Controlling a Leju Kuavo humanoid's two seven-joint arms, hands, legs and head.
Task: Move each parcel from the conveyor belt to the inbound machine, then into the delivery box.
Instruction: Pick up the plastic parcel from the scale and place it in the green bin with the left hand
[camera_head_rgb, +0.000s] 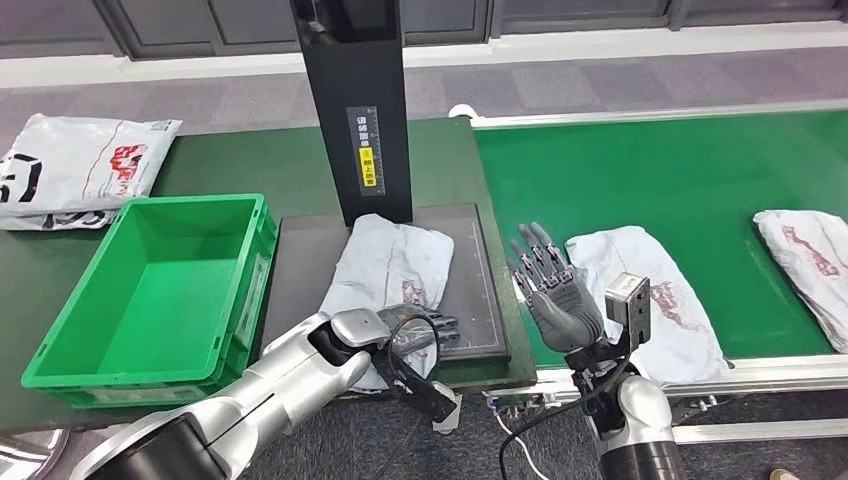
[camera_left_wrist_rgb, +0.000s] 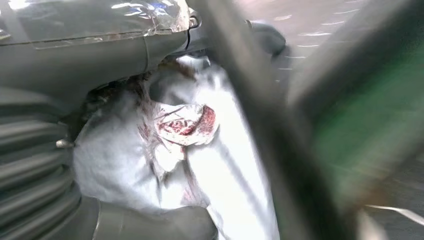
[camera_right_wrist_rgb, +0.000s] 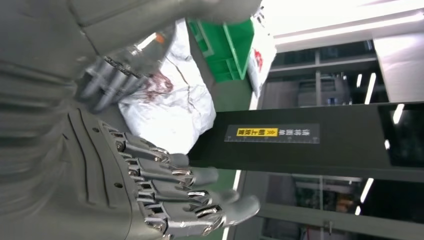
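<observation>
A crumpled grey-white parcel (camera_head_rgb: 385, 262) with a red print lies on the black platform (camera_head_rgb: 478, 300) of the inbound machine, at the foot of its black post (camera_head_rgb: 355, 110). My left hand (camera_head_rgb: 420, 330) grips this parcel's near end; in the left wrist view the parcel (camera_left_wrist_rgb: 165, 150) bunches up against the palm. My right hand (camera_head_rgb: 550, 290) stands open and upright over the left edge of the green conveyor belt (camera_head_rgb: 640, 170), fingers (camera_right_wrist_rgb: 175, 195) spread and holding nothing. A second parcel (camera_head_rgb: 650, 300) lies on the belt just right of that hand. A third parcel (camera_head_rgb: 810, 260) lies further right.
The green delivery box (camera_head_rgb: 160, 290) stands left of the platform, with nothing inside. Another white parcel (camera_head_rgb: 80, 165) lies on the table at the far left. In the right wrist view, the box (camera_right_wrist_rgb: 225, 45) stands beyond the held parcel (camera_right_wrist_rgb: 170, 105).
</observation>
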